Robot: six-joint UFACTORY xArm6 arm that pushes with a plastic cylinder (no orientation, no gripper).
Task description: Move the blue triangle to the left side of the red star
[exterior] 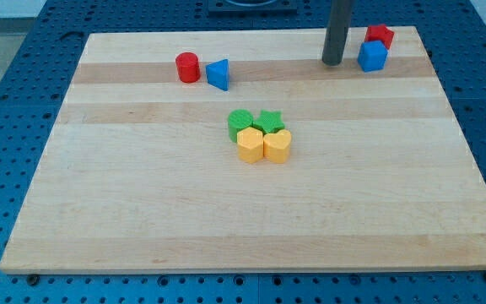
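The blue triangle lies near the view's top left of the wooden board, touching or nearly touching a red cylinder on its left. A red block, the only candidate for the red star, its shape unclear, sits at the view's top right, with a blue cube just below it. My tip rests on the board just left of the blue cube, far to the right of the blue triangle.
A cluster sits at the board's middle: a green cylinder, a green star, a yellow hexagon and a yellow heart-like block. Blue perforated table surrounds the board.
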